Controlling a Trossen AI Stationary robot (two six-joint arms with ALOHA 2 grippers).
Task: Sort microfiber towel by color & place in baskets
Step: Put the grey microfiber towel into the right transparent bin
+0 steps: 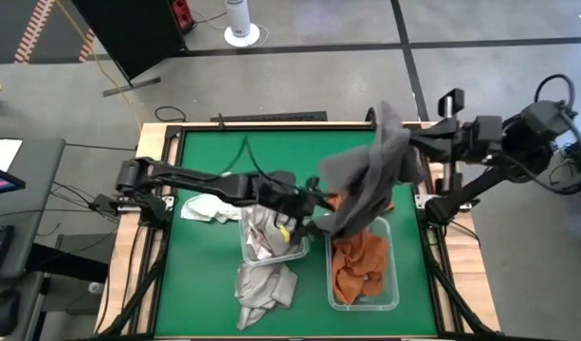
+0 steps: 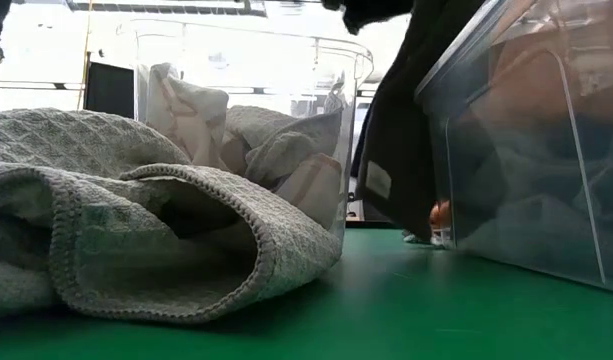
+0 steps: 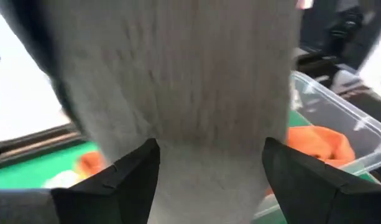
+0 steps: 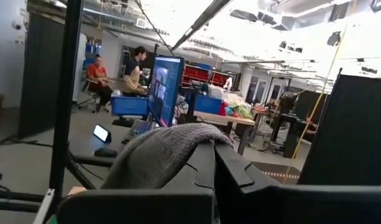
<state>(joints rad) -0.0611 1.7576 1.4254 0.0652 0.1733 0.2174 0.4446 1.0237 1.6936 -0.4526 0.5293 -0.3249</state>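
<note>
Towel is the thing at the centre here: a dark grey microfiber towel (image 1: 371,175) hangs in the air, pinched at its top edge by the right gripper (image 1: 396,140), whose fingers are clenched on the cloth; in the right wrist view the grey fabric (image 4: 159,152) drapes over those closed dark fingers. From that grip the towel falls down and toward the left gripper (image 1: 314,204), its lower end reaching the far end of the right basket (image 1: 392,284). The left gripper stands released, its two fingers (image 3: 131,174) spread wide on either side of the hanging grey cloth, which fills the gap between them in the left wrist view; whether the pads touch the cloth cannot be told.

Just below the left gripper's tips sits the left basket (image 1: 299,254), a clear tub holding pale grey and whitish towels (image 1: 262,237). Beside it, under the hanging towel, the right basket holds orange towels (image 1: 358,265). A light grey waffle-weave towel (image 1: 263,289) lies crumpled on the green table (image 1: 205,284) against the near end of the left basket, large in the foreground of the low view (image 2: 136,220). Another whitish towel (image 1: 209,208) lies on the mat beside the left arm, behind the gripper's wrist.

Beyond the table, the right wrist view shows a workshop with a monitor (image 4: 165,87) and two seated people (image 4: 119,74) far off.
</note>
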